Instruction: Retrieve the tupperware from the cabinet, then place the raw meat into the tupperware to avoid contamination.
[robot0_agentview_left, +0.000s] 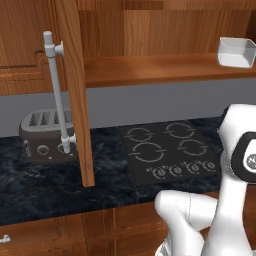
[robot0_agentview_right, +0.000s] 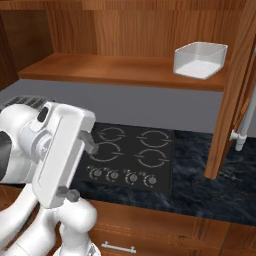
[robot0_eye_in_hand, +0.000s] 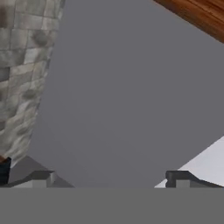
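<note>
The tupperware (robot0_agentview_left: 236, 52) (robot0_agentview_right: 200, 60), a small white tub, sits upright at the right end of the shelf inside the open cabinet (robot0_agentview_left: 150, 69) (robot0_agentview_right: 120, 67). The cabinet's door (robot0_agentview_left: 76, 90) (robot0_agentview_right: 236, 95) stands swung out, its grey bar handle (robot0_agentview_left: 56, 90) (robot0_agentview_right: 246, 125) facing away from the shelf. My gripper (robot0_agentview_right: 80, 168) (robot0_eye_in_hand: 111, 179) is open with nothing between its fingers. It hangs well below and left of the tub, near the counter's front edge. In the hand view it faces the grey wall. The raw meat is out of view.
A black stovetop (robot0_agentview_left: 170, 150) (robot0_agentview_right: 127, 157) with a row of knobs lies in the dark stone counter (robot0_agentview_left: 45, 185) (robot0_agentview_right: 200, 192) under the shelf. A dark grey toaster (robot0_agentview_left: 44, 137) stands behind the open door. Wooden drawers (robot0_agentview_right: 150, 235) run below the counter.
</note>
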